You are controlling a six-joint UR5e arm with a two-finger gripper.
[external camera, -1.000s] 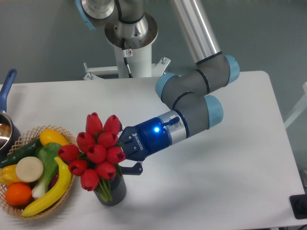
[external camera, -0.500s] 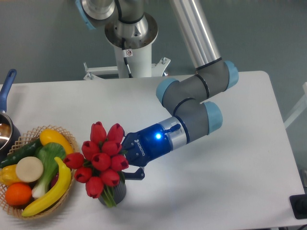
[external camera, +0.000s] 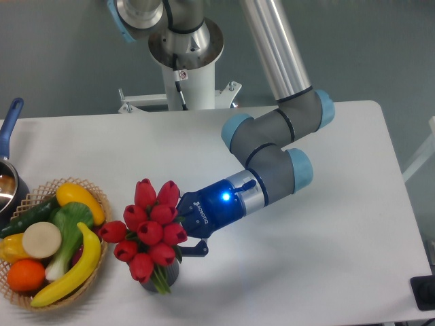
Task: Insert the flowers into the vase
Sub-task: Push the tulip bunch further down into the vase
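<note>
The flowers (external camera: 151, 229), a bunch of red tulip buds with green stems, stand tilted over the vase (external camera: 170, 274), a short dark cylinder near the table's front edge. The buds and leaves hide most of the vase; only its right side shows. The stems reach down into or just at its mouth. My gripper (external camera: 182, 231) comes in from the right, close behind the bunch, shut on the flowers' stems. The buds hide most of its fingers.
A wicker basket (external camera: 35, 192) with toy fruit and vegetables stands at the left, close to the bunch. A pot with a blue handle (external camera: 9, 122) is at the far left edge. The robot's white base (external camera: 185, 75) is at the back.
The gripper and the flowers have moved down and a little to the right, lowering the bunch onto the vase. More of the vase is covered now.
</note>
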